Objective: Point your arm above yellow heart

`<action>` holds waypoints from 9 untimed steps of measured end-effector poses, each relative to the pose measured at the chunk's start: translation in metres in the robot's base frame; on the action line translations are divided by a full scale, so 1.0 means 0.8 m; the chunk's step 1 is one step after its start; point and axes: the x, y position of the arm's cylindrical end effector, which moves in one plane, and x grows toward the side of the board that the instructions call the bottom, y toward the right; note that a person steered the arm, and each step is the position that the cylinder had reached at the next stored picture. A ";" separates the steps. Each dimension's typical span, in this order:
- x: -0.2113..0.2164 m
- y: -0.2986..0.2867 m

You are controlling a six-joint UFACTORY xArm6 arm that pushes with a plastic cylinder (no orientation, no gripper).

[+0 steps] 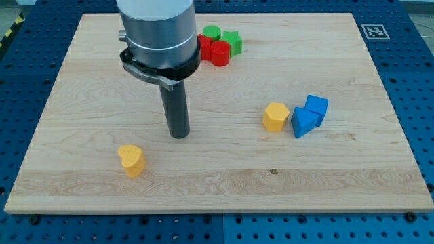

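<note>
Resting low on the wooden worktop [224, 173], the yellow heart [131, 160] sits at about seven o'clock from my tip [179, 135], near it but clearly apart, with bare wood between the two. No gripper exists on this arm; it ends in a plain dark rod with nothing to open, close or hold, and the rod carries nothing.

Judging by its look, the heart is a small, rigid, lightweight block, likely to skate easily over the smooth wood at the slightest nudge and unlikely to be harmed by contact. It offers nothing to take hold of here: the rod can only bear against its sides, and since the task asks only for a position above it, the safest course is probably no contact at all. Its colour is a warm orange-yellow, its top face showing two rounded lobes with a notch between them, its sides squat and matte.

Elsewhere, a second yellow block [275, 116], roughly hexagonal, stands at about three o'clock from my tip, just beside two blue blocks [310, 115] that appear to touch each other. At about one o'clock, near the worktop's far edge, red blocks [215, 51] and green blocks [225, 37] huddle together, partly hidden behind the arm's grey body [157, 34].
</note>
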 end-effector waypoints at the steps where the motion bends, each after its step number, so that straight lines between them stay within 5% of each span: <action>1: 0.000 -0.001; 9: -0.006 -0.064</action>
